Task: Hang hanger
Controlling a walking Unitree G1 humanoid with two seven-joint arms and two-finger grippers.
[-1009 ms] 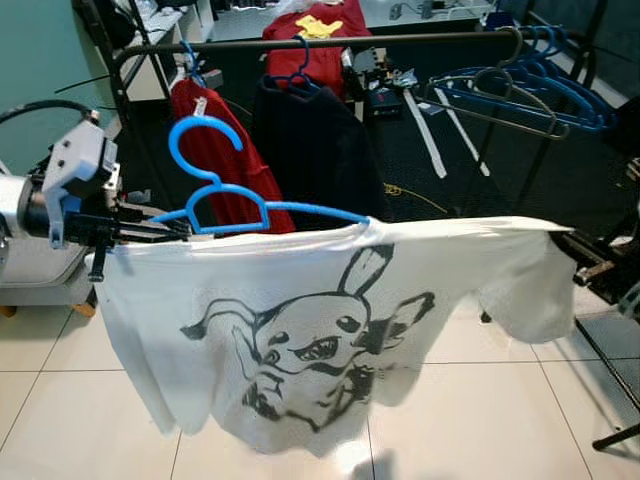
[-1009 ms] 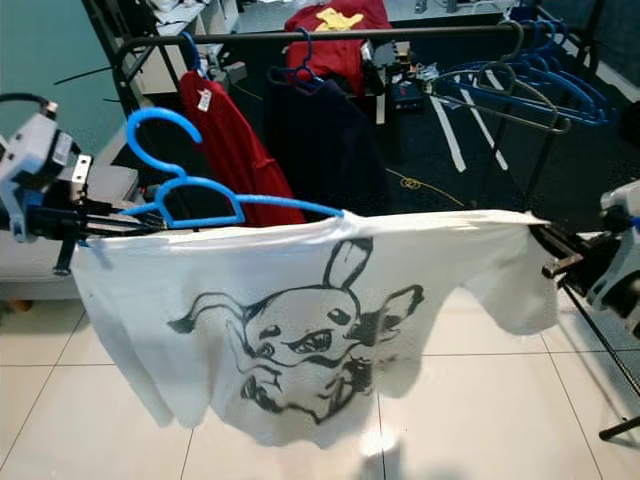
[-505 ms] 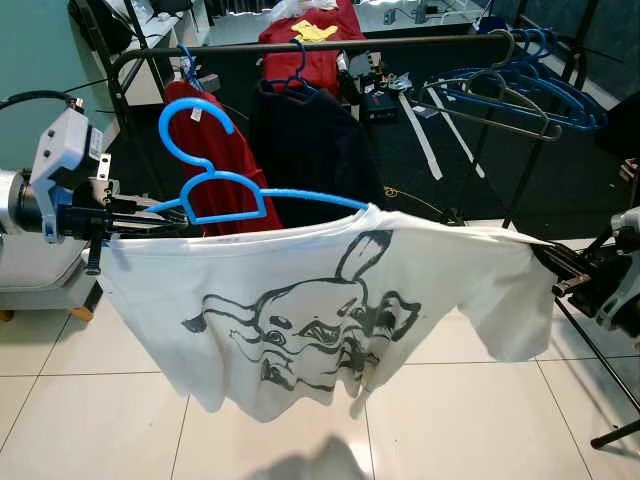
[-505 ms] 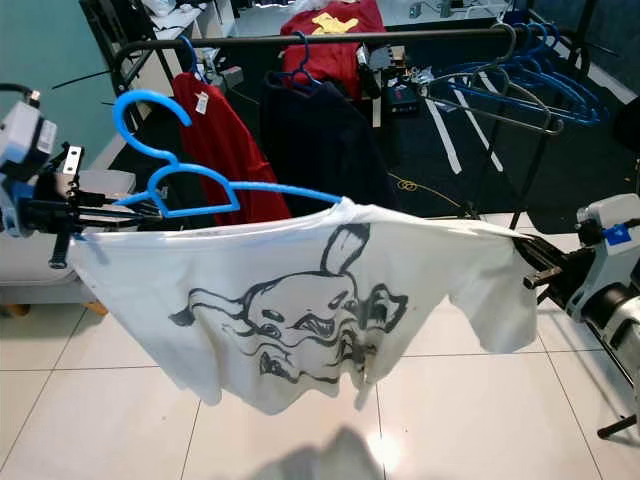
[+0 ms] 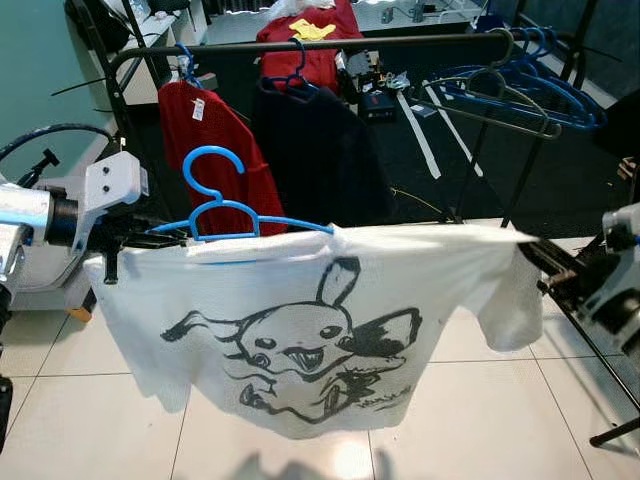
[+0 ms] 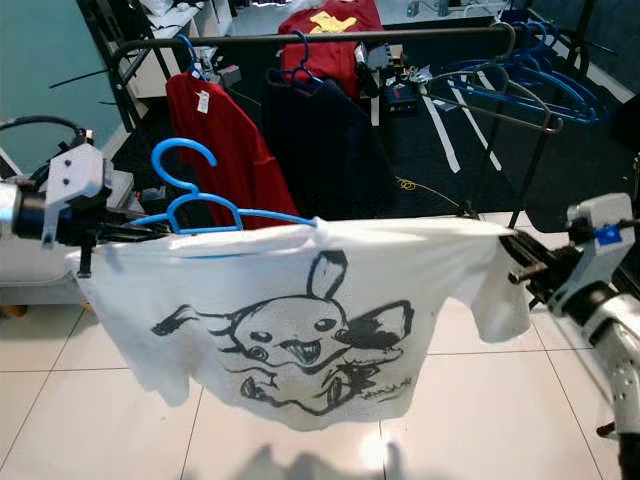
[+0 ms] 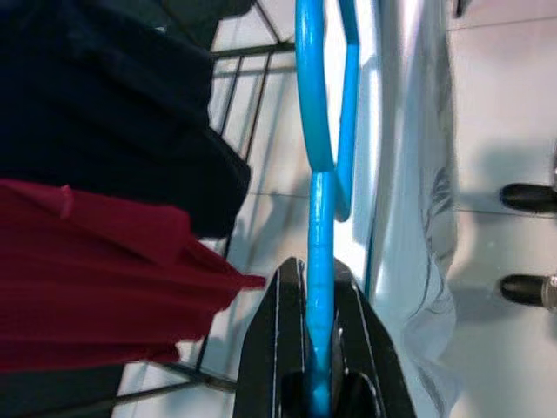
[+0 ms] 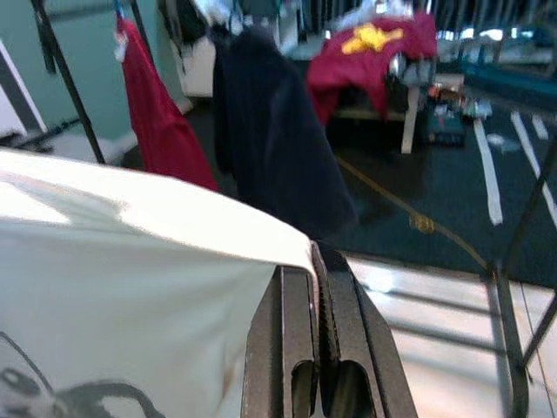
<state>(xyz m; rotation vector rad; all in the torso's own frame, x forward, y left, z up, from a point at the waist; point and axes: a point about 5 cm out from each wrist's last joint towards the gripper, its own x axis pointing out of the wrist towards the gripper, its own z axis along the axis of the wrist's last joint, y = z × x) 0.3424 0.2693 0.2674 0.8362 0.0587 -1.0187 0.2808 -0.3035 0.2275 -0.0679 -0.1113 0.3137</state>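
1. Hanger (image 5: 215,205) first: I see bright blue plastic with a round hook standing up and a smaller loop below it, its arms running sideways into the neck of a white T-shirt (image 5: 300,330).
2. The shirt is stretched wide between my two arms in front of the clothes rail (image 5: 300,45), above the tiled floor (image 5: 90,420). Its front carries a black cartoon print of a long-eared creature with an open mouth.
3. My left claw (image 7: 320,348) is pressed together on the hanger's blue bar; in the left wrist view the bar runs straight out from between the black fingers (image 7: 270,340), with the white cloth just beside it.
4. My right claw (image 8: 320,296) is pinching the far shoulder edge of the shirt; the cloth ends right at the tips of the closed fingers.
5. The hanger sits low and near my left arm, well short of the rail behind it.
6. On the rail hang a red garment (image 5: 205,135) and a dark garment (image 5: 315,150), each on a blue hanger, and a bunch of empty blue hangers (image 5: 530,90) hangs at its right end.
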